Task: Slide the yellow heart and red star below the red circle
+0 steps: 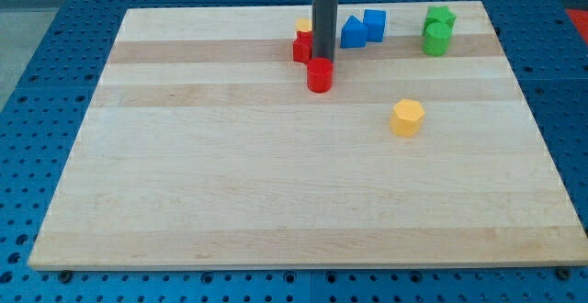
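Observation:
The red circle (319, 74), a short red cylinder, stands on the wooden board near the view's top centre. My tip (322, 58) sits right at its top edge, seemingly touching it. Just to the left of the rod, the red star (301, 47) stands close by, with the yellow heart (304, 26) behind it toward the view's top. The heart is partly hidden by the star and the rod. Both lie above and slightly left of the red circle.
A blue triangular block (353, 33) and a blue cube (374, 24) stand right of the rod. A green star (440, 16) and a green cylinder (436, 39) are at the top right. A yellow hexagon (407, 117) lies lower right of the red circle.

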You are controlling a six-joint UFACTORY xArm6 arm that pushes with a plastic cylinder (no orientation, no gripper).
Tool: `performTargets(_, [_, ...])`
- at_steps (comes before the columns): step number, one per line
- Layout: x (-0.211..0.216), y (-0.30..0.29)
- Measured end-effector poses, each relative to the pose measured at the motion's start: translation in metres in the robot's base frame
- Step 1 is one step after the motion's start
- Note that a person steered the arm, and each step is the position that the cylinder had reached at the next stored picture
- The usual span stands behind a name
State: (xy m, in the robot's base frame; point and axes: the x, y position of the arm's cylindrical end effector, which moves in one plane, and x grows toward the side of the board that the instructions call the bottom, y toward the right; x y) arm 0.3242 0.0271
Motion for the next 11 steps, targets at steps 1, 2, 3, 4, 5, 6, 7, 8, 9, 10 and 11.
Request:
performTargets(1, [0.033,-0.012])
performTargets(2, [0.025,-0.069])
performTargets(3, [0.000,-0.090])
performTargets(4, [-0.054,-0.091])
performTargets(5, [-0.098,-0.076])
performTargets(6, [-0.122,-0.047])
performTargets(7, [-0.107,-0.031])
performTargets(8, [-0.088,-0.022])
performTargets(9, [-0.058,-0.023])
performTargets(10, [-0.031,-0.025])
performTargets(11, [-0.005,-0.030])
